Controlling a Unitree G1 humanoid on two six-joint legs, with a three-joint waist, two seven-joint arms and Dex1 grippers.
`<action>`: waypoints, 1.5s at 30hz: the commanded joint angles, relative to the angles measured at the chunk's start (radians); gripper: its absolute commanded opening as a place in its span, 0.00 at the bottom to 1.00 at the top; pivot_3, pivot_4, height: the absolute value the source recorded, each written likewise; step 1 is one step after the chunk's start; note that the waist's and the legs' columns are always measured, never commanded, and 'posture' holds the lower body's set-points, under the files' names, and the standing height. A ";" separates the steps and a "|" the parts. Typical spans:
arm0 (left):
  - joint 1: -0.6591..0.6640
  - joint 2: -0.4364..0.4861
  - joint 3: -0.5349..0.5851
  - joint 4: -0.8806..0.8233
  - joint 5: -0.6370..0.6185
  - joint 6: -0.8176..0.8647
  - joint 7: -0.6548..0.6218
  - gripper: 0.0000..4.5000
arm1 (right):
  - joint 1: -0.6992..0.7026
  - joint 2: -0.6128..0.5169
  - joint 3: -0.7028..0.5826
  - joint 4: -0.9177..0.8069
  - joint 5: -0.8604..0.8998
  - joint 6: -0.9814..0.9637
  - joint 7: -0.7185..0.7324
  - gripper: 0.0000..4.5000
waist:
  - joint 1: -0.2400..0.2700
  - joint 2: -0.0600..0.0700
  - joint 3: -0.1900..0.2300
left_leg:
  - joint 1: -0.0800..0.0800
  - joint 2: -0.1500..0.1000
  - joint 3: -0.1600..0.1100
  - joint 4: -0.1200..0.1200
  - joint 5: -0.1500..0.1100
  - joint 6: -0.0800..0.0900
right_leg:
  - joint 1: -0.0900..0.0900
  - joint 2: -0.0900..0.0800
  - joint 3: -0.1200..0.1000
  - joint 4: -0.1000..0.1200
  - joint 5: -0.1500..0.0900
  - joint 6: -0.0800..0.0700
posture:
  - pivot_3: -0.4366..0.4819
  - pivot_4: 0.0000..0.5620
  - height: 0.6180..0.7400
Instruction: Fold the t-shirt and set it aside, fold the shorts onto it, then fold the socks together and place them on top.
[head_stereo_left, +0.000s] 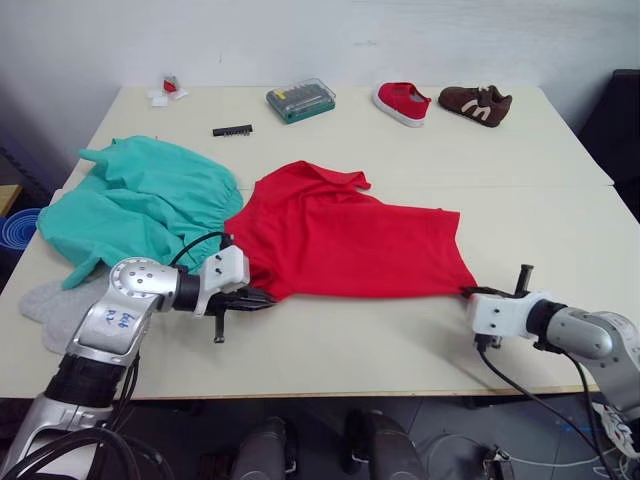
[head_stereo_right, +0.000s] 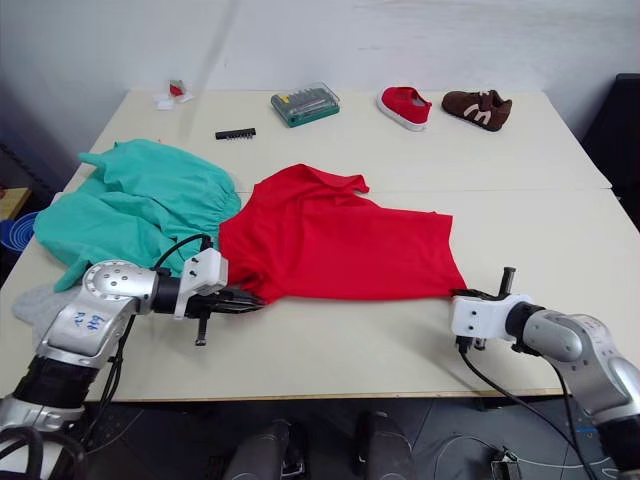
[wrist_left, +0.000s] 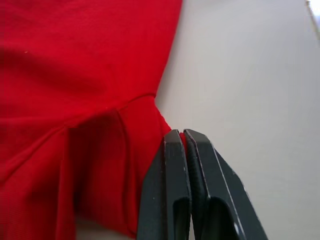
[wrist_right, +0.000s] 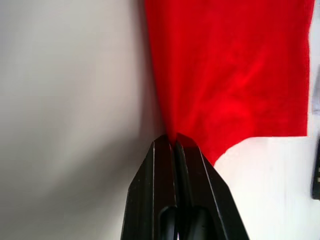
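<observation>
Both hands — left hand (wrist_left: 182, 137), right hand (wrist_right: 172, 140) — pinch the t-shirt (head_stereo_left: 345, 235) by its near corners (shorts (head_stereo_left: 140, 205) untouched), apparently ready for folding.

We note blue handwritten marks on the left arm's silver housing (head_stereo_left: 118, 318); we cannot read them. No other text is legible.
</observation>
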 joint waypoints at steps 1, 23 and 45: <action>0.031 0.037 0.009 -0.069 -0.029 0.029 -0.024 0.00 | 0.090 -0.051 -0.068 -0.139 0.112 0.009 0.104 0.00 | 0.000 0.000 0.000 | 0.000 0.000 0.000 0.000 0.000 0.000 | 0.000 0.000 0.000 0.000 0.000 0.000 | 0.48 0.27 1.00; 0.360 0.247 -0.029 -0.136 -0.077 -0.011 -0.227 0.00 | 0.504 -0.157 -0.364 -0.359 0.355 0.086 0.525 0.00 | 0.003 0.001 0.000 | 0.002 0.002 -0.001 -0.002 -0.010 -0.002 | 0.000 0.000 -0.001 -0.003 -0.003 -0.005 | 0.48 0.27 1.00; -0.562 0.169 -0.552 0.384 -0.105 0.109 -0.428 0.00 | 0.178 -0.163 -0.219 -0.302 0.872 0.795 0.720 0.00 | 0.024 0.003 0.002 | -0.009 -0.001 -0.003 0.004 -0.004 0.005 | -0.004 0.000 -0.004 -0.002 0.000 -0.002 | 0.48 0.27 1.00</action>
